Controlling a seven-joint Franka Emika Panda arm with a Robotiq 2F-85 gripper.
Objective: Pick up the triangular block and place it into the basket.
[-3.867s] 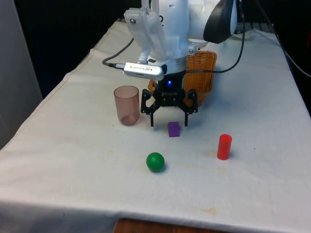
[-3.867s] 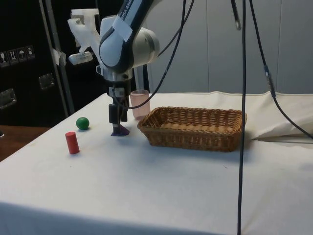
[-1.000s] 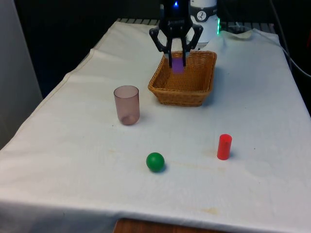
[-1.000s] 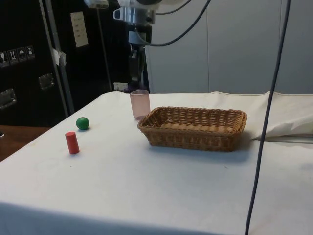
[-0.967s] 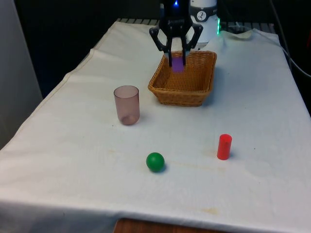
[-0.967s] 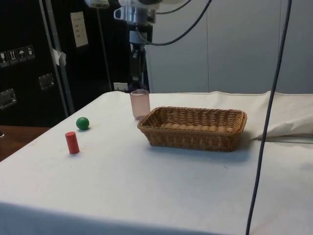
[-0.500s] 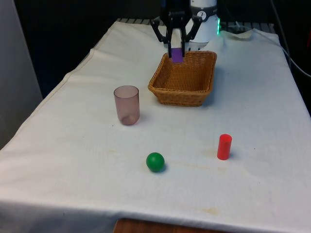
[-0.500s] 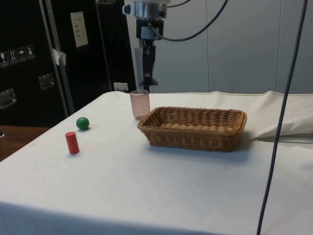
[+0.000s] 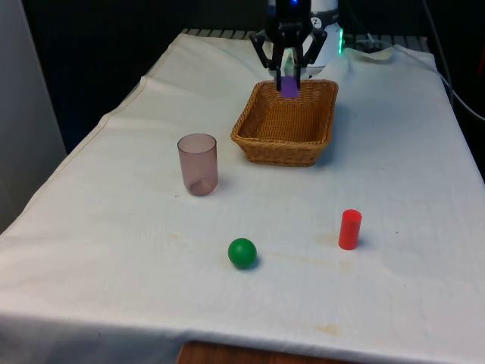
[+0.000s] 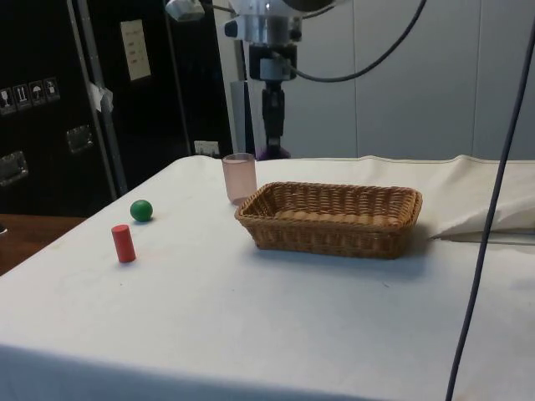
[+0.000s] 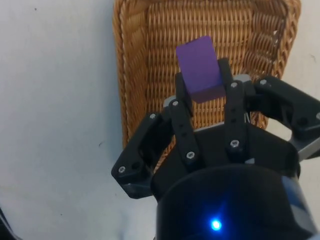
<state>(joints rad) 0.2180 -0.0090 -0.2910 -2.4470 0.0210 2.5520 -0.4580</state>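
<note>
My end effector [image 9: 289,78] pinches the purple triangular block [image 11: 199,68] between its two fingers, high up over the basket [image 9: 261,139]. I think the block is small, light and hard, with smooth flat sides, so its flat faces are the best place to hold it. The basket is brown woven wicker, bumpy and stiff. On the desk [image 9: 114,250] lie a pink see-through cup [image 9: 198,164], a round green ball [image 9: 242,252] and a red cylinder [image 9: 349,229].

End effector [image 9: 288,82] points straight down, raised well above the worktop. Its fingers [image 11: 182,107] are clamped on the purple block [image 11: 199,69].
</note>
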